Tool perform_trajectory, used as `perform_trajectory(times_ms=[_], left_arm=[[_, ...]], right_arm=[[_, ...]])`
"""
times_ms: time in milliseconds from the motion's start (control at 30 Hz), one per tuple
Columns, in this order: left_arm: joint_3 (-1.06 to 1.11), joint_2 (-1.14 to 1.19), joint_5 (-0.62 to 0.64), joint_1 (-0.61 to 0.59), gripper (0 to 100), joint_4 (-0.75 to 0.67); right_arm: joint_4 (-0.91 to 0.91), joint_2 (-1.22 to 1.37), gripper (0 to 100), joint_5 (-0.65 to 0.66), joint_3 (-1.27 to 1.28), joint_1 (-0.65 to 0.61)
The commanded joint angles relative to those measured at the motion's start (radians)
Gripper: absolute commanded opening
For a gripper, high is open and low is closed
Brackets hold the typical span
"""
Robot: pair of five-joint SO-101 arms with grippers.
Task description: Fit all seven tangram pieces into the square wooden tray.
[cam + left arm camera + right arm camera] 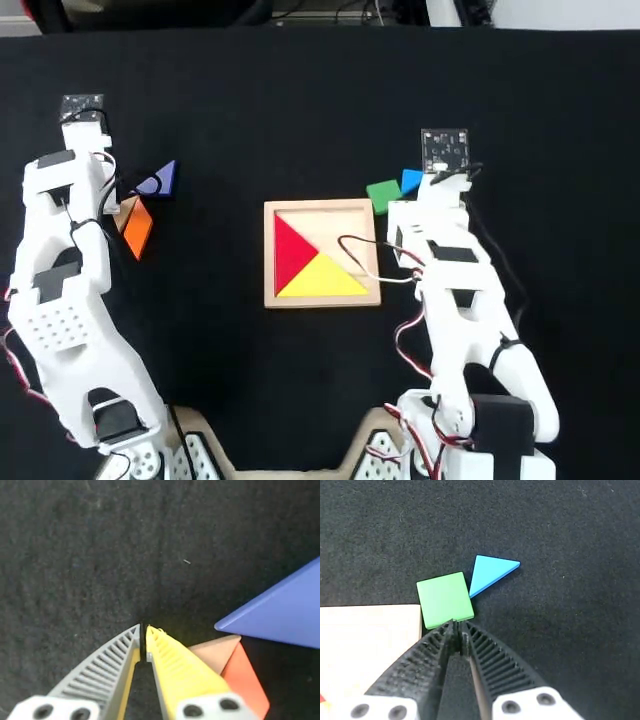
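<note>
Pinched together and empty, the right end effector (459, 626) hovering near the green square (445, 599) just beside the tray (322, 204) could shove it away instead of gripping it.

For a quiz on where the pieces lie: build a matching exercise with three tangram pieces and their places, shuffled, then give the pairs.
1. yellow triangle
2. green square
3. orange parallelogram

A. on the cloth beside the violet-blue triangle, near the left gripper
B. on the cloth just outside a corner of the tray, in front of the right gripper
C. inside the tray

Pairs: 1-C, 2-B, 3-A.
</note>
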Motion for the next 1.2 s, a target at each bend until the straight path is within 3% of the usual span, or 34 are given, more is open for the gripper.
perform_trajectory(times_ms=[0,200,667,867,1167], left_arm=[[-0.073,-0.003,-0.086,0.071,3,0.121],[-0.156,0.009,-0.160,0.153,3,0.368],[-0.217,0.009,-0.164,0.070,3,0.537],[-0.102,0.008,-0.164,0.196,3,0.537],[-0.101,-0.003,-0.127,0.387,3,0.571]], right_arm=[[-0.023,-0.038,1.5,-0.008,-0.036,-0.018],[-0.023,-0.038,1.5,-0.008,-0.036,-0.018],[-0.018,-0.038,1.5,-0.008,-0.036,-0.028],[-0.017,-0.038,1.5,-0.008,-0.035,-0.043],[-0.017,-0.038,1.5,-0.008,-0.035,-0.041]])
